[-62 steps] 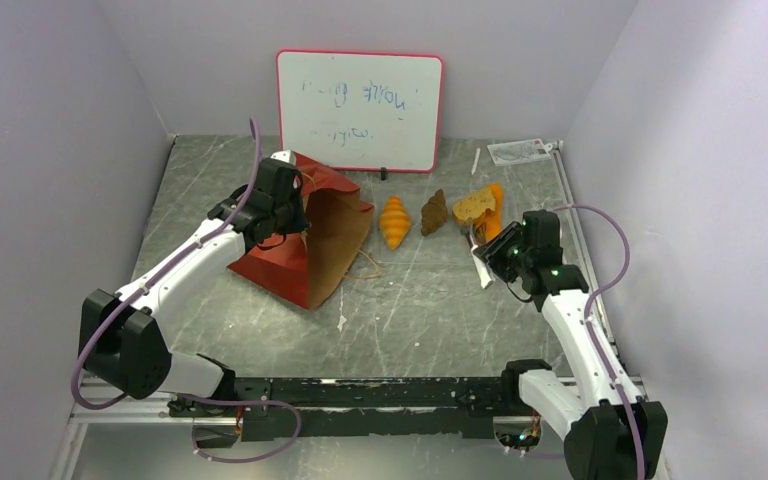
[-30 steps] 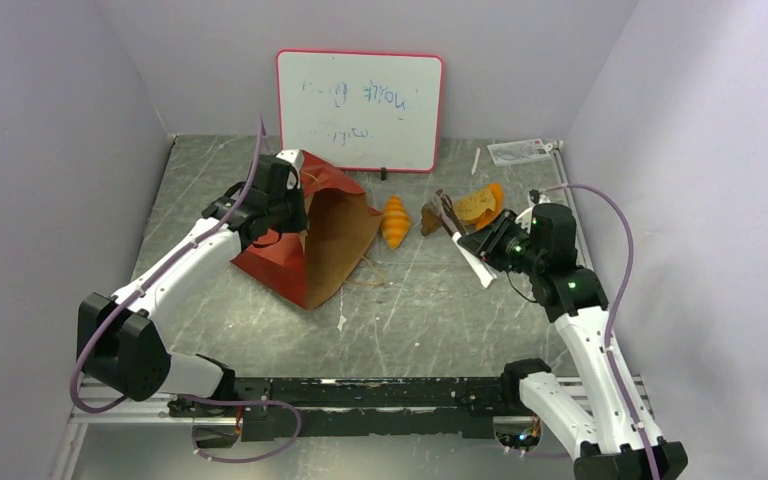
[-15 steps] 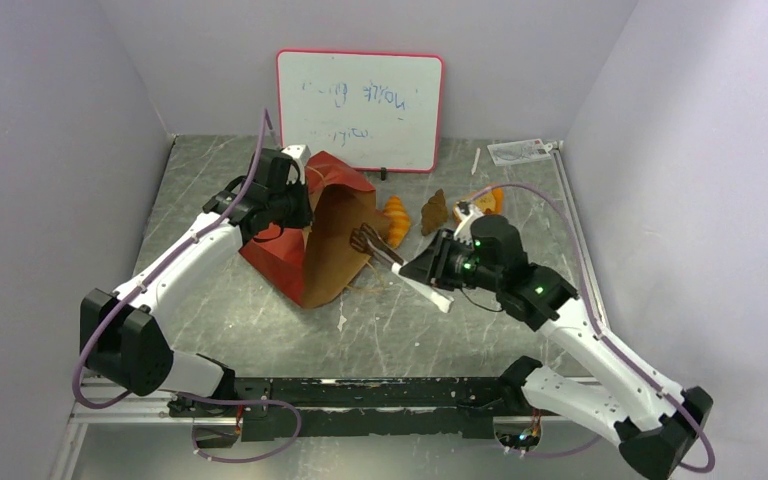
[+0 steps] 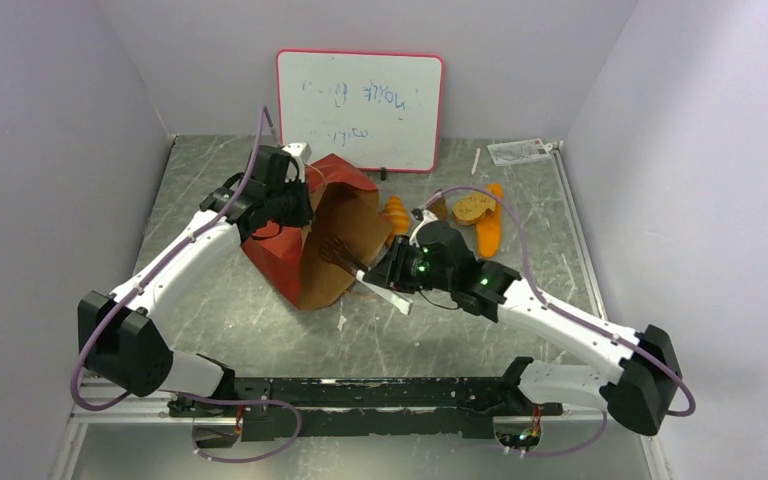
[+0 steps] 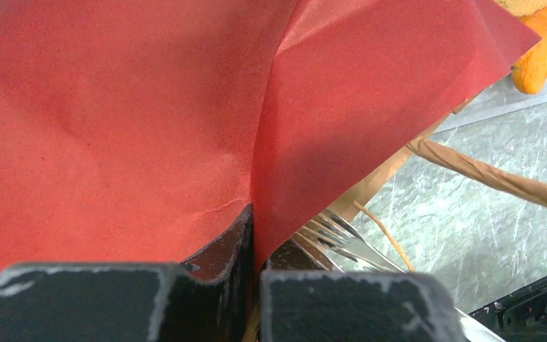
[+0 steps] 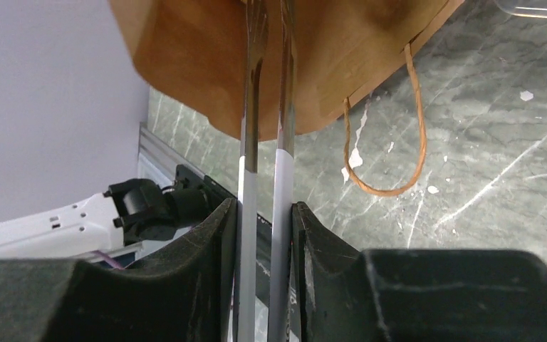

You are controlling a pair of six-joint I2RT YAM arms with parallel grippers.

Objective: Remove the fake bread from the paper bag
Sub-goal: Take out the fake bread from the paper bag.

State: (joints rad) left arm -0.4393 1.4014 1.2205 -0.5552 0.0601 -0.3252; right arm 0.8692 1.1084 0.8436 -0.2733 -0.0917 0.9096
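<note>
The paper bag [image 4: 328, 255] lies tipped on its side, mouth facing right, red part [image 4: 268, 255] to the left. My left gripper [image 4: 295, 205] is shut on the bag's red paper [image 5: 149, 107] and holds it up. My right gripper [image 4: 400, 278] is shut on metal tongs [image 4: 360, 268] with white handles; their tips reach into the bag's mouth [image 6: 327, 57]. Outside the bag lie an orange croissant [image 4: 396, 215], a long orange loaf [image 4: 490, 228] and a tan slice [image 4: 472, 207]. The dark brown piece is partly hidden behind my right arm. What is inside the bag does not show.
A whiteboard [image 4: 360, 110] stands at the back. A clear packet [image 4: 518, 150] lies at the back right. The bag's cord handle [image 6: 392, 189] trails on the table by its mouth. Small white scraps [image 4: 341, 322] lie in front of the bag.
My right arm has swung left from the pastries to the bag, bringing the tongs' tips into its mouth. My left gripper has kept its hold and raised the bag a little.
</note>
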